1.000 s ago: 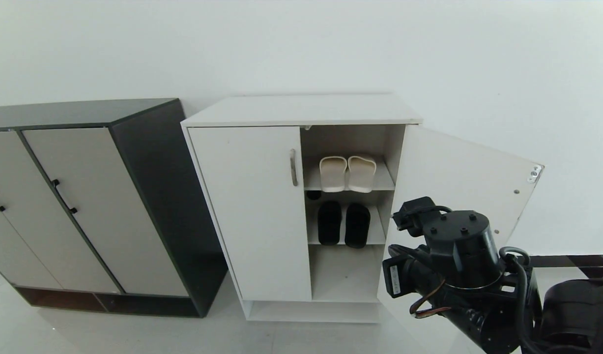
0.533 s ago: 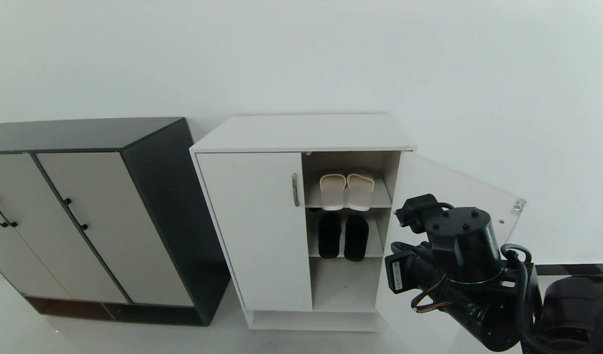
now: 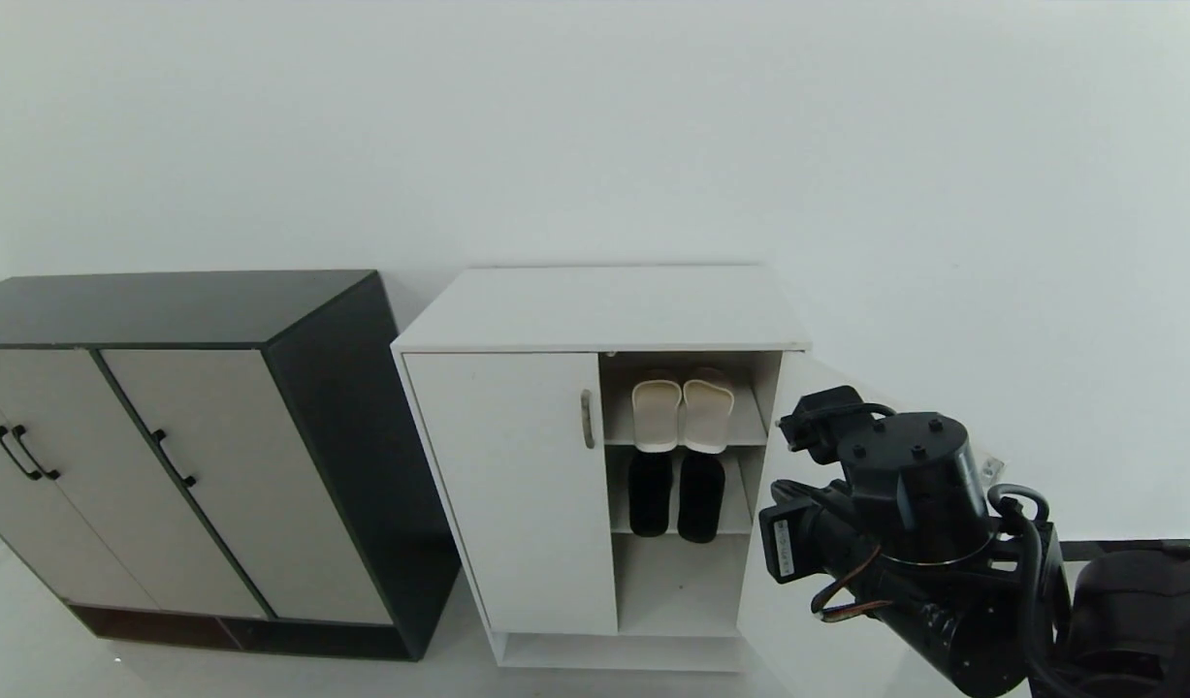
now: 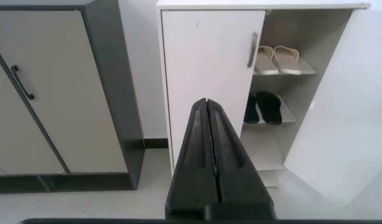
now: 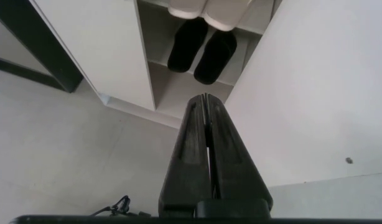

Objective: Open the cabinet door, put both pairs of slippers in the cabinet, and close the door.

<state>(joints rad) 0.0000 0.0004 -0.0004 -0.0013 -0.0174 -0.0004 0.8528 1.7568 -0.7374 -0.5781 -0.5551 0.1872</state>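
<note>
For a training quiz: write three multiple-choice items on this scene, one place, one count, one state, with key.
1. Where do the black slippers lie? A) on the floor B) on the shelf under the cream slippers C) on the cabinet's top
2. How many slippers does the white cabinet hold? A) two B) four C) six
3. The right door is: A) open B) shut C) taken off
Key: 1 B, directly below the cream pair. 2 B, two cream, two black. 3 A, swung out, shelves bared.
</note>
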